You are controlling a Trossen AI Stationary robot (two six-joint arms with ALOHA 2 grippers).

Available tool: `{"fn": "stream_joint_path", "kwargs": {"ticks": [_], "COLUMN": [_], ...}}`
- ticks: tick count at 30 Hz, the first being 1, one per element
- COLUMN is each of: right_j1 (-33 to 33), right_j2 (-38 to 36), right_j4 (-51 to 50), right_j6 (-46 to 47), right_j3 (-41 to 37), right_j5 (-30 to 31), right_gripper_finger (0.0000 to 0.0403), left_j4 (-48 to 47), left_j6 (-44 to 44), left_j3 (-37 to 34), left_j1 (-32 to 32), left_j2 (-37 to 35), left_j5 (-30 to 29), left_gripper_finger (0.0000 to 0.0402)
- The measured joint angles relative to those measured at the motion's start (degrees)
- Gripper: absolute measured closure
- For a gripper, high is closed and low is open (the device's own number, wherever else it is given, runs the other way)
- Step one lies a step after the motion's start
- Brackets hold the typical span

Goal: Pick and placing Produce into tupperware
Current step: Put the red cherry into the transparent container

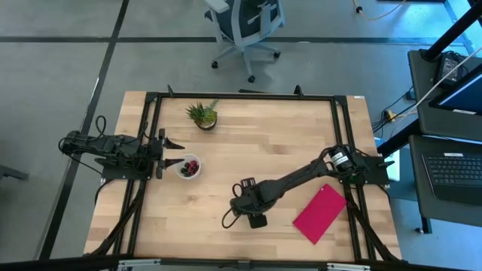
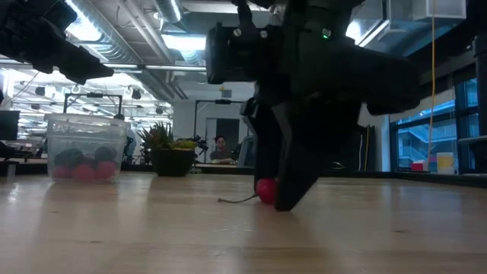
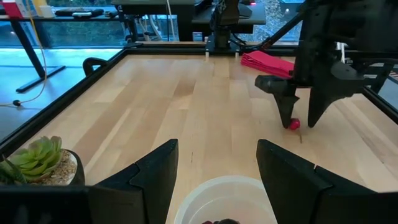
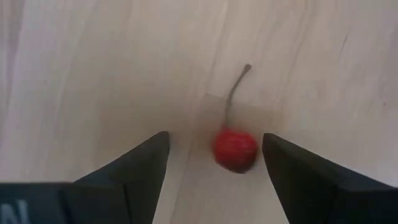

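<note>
A small red cherry-like berry (image 4: 235, 149) with a thin stem lies on the bare wood near the table's middle front; it also shows in the left wrist view (image 3: 293, 124) and the low view (image 2: 264, 190). My right gripper (image 4: 216, 138) points down over it, open, one finger on each side; I cannot tell whether either finger touches it. The round translucent tupperware (image 1: 188, 166) stands at the table's left with red and dark berries inside. My left gripper (image 3: 217, 168) is open and empty, right beside the tupperware (image 3: 225, 202).
A green spiky potted plant (image 1: 202, 115) stands at the far left of the table. A flat pink-red rectangular piece (image 1: 320, 213) lies at the near right. Bare wood lies between the berry and the tupperware. A black frame borders the table.
</note>
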Motion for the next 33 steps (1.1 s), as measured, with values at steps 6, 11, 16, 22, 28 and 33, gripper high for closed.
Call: {"fn": "stream_joint_path", "kwargs": {"ticks": [6, 11, 16, 22, 28, 33], "right_j1": [-0.45, -0.66, -0.73, -0.75, -0.79, -1.90], "right_j2": [0.14, 0.14, 0.19, 0.23, 0.23, -0.41], "right_j4": [0.08, 0.23, 0.54, 0.76, 0.76, -0.06], "right_j6": [-0.72, -2.05, -3.18, -3.20, -3.28, -5.36], "right_j3": [-0.13, -0.15, -0.17, -0.22, -0.22, -0.24], "right_j5": [-1.10, -1.44, -1.45, -1.10, -0.61, -0.15], "right_gripper_finger": [0.0164, 0.0206, 0.0253, 0.0305, 0.0347, 0.0350], "left_j4": [-0.01, -0.01, -0.01, -0.01, -0.01, -0.03], "left_j6": [0.00, 0.00, 0.00, -0.08, -0.04, -0.06], "left_j3": [0.00, 0.00, 0.00, 0.00, 0.00, 0.00], "left_j1": [-0.02, 0.00, -0.02, 0.00, 0.00, 0.00], "left_j2": [0.00, -0.01, 0.00, 0.00, 0.00, 0.00], "left_j5": [0.00, -0.02, -0.02, -0.02, 0.00, -0.02], "left_gripper_finger": [0.0190, 0.0190, 0.0190, 0.0190, 0.0190, 0.0190]}}
